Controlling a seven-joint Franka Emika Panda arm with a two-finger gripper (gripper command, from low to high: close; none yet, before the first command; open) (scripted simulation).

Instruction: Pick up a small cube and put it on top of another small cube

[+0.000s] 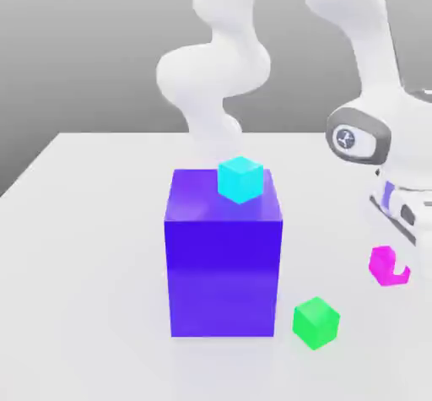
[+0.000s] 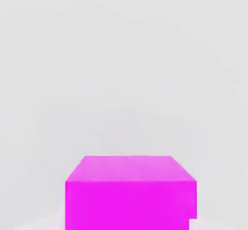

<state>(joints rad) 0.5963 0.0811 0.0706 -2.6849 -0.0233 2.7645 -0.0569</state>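
While the arm (image 1: 375, 53) reached down along the exterior view's right, its gripper (image 1: 396, 264) stood low at the right edge of the frame, around the magenta cube (image 1: 382, 266). The hand and the outer part of the gripper met that edge and were partly cut off by it. On the white table (image 1: 84, 264), the far edge ran across the upper part of the frame, and a side edge slanted down toward the exterior view's left border. Wide open surface lay between that side and the large blue block (image 1: 223, 277), which stood upright near the middle of the frame. The cyan cube (image 1: 240, 180) sat on the block's top face, toward the exterior view's right side, with bare top surface beside it. The green cube (image 1: 316, 323) rested on the table at the lower right of the frame, near the block but apart from it, one upright corner turned toward the camera. Open table separated the green cube from the magenta cube, and a further open stretch separated the magenta cube from the block. Regarding the fingers, they were found clenched on the magenta cube, one of them covering part of it in the exterior view. The hand view showed the cube's upper face and one side face, with a small pale patch at its lower right corner.
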